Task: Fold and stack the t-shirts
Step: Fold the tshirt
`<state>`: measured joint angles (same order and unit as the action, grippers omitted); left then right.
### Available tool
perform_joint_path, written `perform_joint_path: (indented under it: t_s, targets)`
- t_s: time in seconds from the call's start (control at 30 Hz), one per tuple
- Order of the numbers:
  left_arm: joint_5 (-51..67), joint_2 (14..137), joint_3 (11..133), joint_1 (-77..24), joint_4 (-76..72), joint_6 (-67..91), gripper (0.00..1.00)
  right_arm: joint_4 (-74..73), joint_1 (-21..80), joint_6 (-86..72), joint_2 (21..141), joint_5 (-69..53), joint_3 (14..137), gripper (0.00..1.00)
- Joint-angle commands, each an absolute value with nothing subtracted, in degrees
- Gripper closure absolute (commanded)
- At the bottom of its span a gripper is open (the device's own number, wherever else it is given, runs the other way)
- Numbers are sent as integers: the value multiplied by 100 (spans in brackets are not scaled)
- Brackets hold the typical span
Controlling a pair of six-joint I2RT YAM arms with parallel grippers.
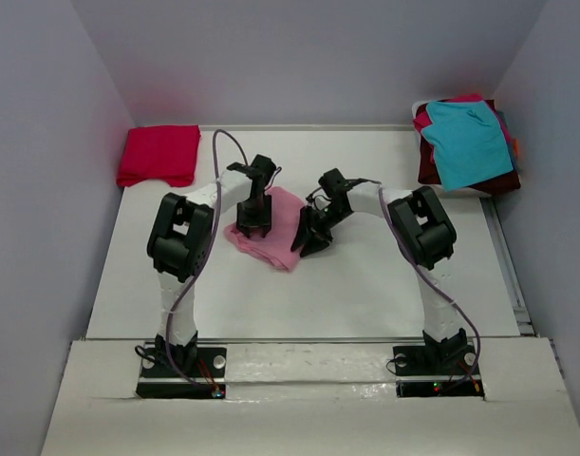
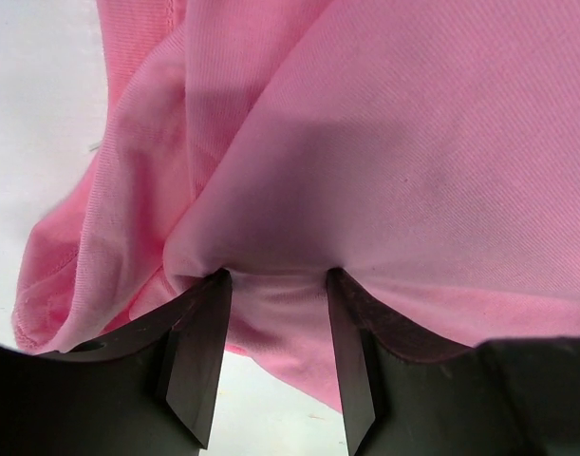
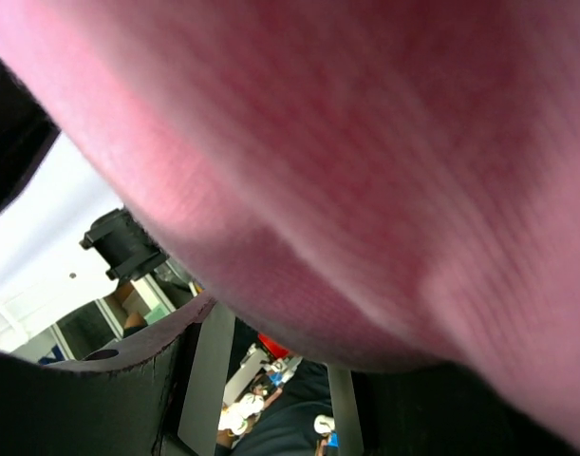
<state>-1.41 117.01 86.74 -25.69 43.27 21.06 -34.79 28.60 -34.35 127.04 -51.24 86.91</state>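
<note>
Overhead view of a white worktop (image 1: 299, 294) inside a pale-walled enclosure, with two white and black robot arms reaching in from the near edge. A light pink t-shirt (image 1: 282, 220) lies rumpled and partly folded near the middle of the worktop, between the two arms.

The left tool (image 1: 253, 226) is planted on the left part of the shirt. The left wrist view shows its two dark fingers (image 2: 199, 351) standing apart, with a thick fold of pink cloth gathered between them and creases running in toward them. It is closing on the light pink t-shirt.

The right tool (image 1: 308, 239) is tilted in at the shirt's right edge. In the right wrist view, blurred pink cloth fills most of the picture and drapes over the tool. The lower parts of its fingers (image 3: 209, 380) show below the cloth, but their tips are hidden; the tool is partly open.

A crimson red t-shirt (image 1: 159, 155) lies neatly folded at the far left corner. At the far right corner is a loose pile with a teal t-shirt (image 1: 470, 142) on top and a maroon t-shirt (image 1: 430, 169) beneath.
</note>
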Motion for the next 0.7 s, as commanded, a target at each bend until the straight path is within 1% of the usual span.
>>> perform_joint_path:
  t_s: [0.0,0.17,0.4,0.67]
  targets:
    - [202,11611,8218,-2593,4606,2013,45,-3700,2874,-3638,12832,-4633,9034,53]
    - [378,11417,8033,-2646,4562,1978,45,-3893,2646,-3753,12911,-4307,9377,52]
    - [764,11285,7919,-2804,4491,1898,46,-4525,2470,-3683,13332,-3763,10316,52]
    - [1239,11030,7831,-3023,4403,1942,46,-4965,2136,-3577,13544,-3463,11012,52]
